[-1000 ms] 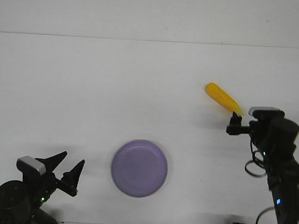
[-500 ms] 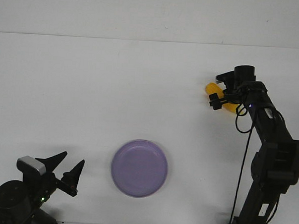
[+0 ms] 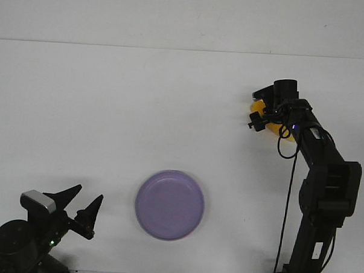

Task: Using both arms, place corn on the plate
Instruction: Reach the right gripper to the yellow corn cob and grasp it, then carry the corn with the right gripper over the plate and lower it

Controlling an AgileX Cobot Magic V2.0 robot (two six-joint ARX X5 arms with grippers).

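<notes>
The yellow corn point(image 3: 256, 107) lies on the white table at the right, mostly covered by my right arm. My right gripper point(image 3: 261, 117) points down right over the corn's middle. Its fingers are hidden behind the wrist, but it is open; I cannot tell whether it touches the corn. The lavender plate point(image 3: 170, 205) sits empty near the table's front, left of centre from the corn. My left gripper point(image 3: 90, 193) is open and empty at the front left, well apart from the plate.
The white table point(image 3: 141, 110) ends at a far edge along a pale wall. The right arm's black column point(image 3: 320, 215) stands at the front right, with a cable hanging beside it.
My right arm came down from the front right and reached over the corn, then settled lower and slightly left onto it. The corn, plate and left arm have not moved.
</notes>
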